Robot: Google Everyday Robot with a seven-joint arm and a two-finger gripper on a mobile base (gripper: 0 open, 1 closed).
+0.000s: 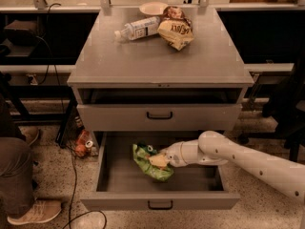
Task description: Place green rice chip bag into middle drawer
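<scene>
The cabinet fills mid-frame, its middle drawer open at the bottom. My arm enters from the lower right, cut off by the frame edge. My gripper is half hidden against the green bag inside the drawer; I cannot tell whether it grips. The bag's long axis runs upper left to lower right. A bottle and a tan bag lie on top.

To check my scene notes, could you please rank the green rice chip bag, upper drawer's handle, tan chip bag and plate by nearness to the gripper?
The gripper sits in the open middle drawer.
1. green rice chip bag, at it, in the drawer.
2. upper drawer's handle, just above.
3. tan chip bag, on the cabinet top.
4. plate, at the top's rear.
</scene>
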